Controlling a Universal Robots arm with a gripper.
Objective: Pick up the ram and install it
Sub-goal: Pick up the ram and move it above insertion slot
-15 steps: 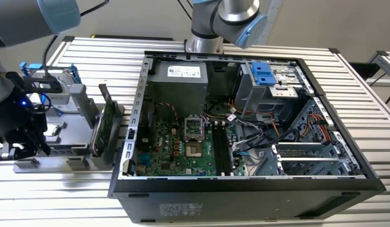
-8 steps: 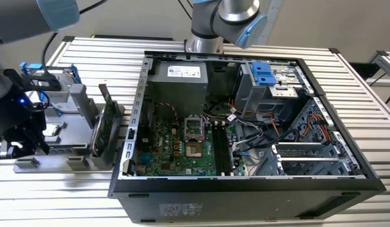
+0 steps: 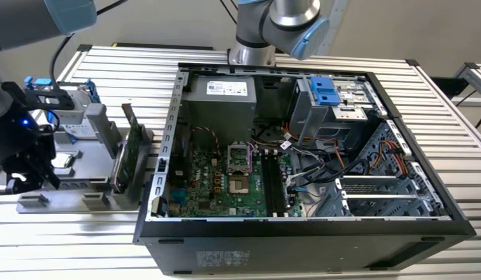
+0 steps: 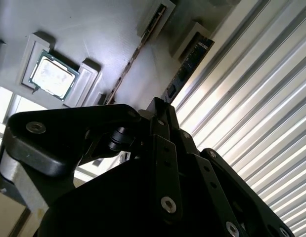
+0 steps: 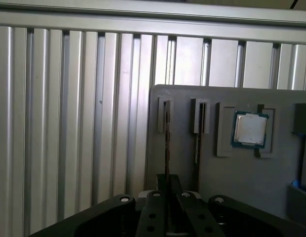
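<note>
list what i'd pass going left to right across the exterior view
gripper → processor chip → green circuit card → motherboard → memory slots → blue drive bracket

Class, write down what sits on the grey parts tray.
A processor chip in a recess, the ram and a longer board upright in slots. The gripper hides part of the tray.

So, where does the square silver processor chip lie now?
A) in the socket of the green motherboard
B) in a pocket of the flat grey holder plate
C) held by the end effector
B: in the first wrist view the square silver processor chip rests in a pocket of the flat grey holder plate.
</note>
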